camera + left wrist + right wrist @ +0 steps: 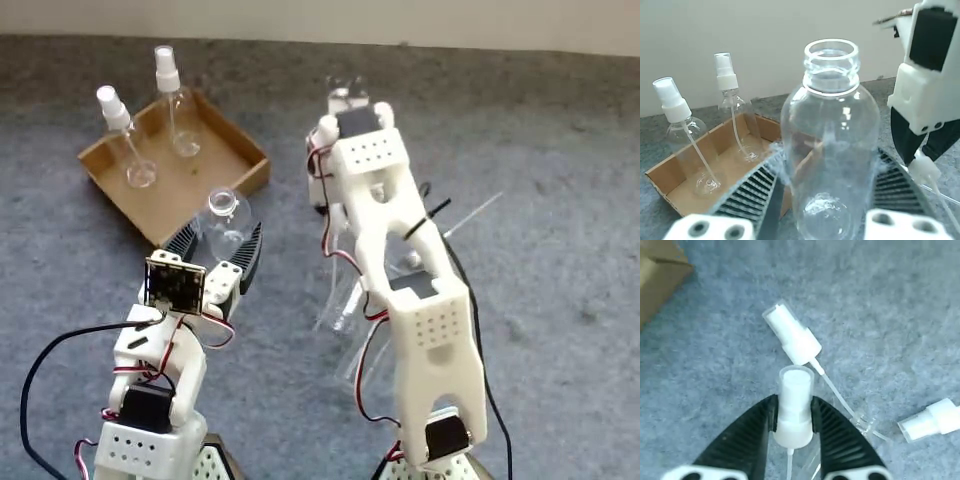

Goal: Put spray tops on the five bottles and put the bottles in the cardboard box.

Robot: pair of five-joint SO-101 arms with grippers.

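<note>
Grey carpet lies below in the high view; the cardboard box sits far left with two capped bottles. Centre the tube over the neck before lowering, I judge. Left wrist view: the left gripper clamps the open bottle upright, just beside the box. Right wrist view: the right gripper, narrowly parted, pinches a spray top.

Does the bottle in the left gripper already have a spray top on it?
No, the bottle in the left gripper has a bare, open neck with nothing screwed on.
</note>
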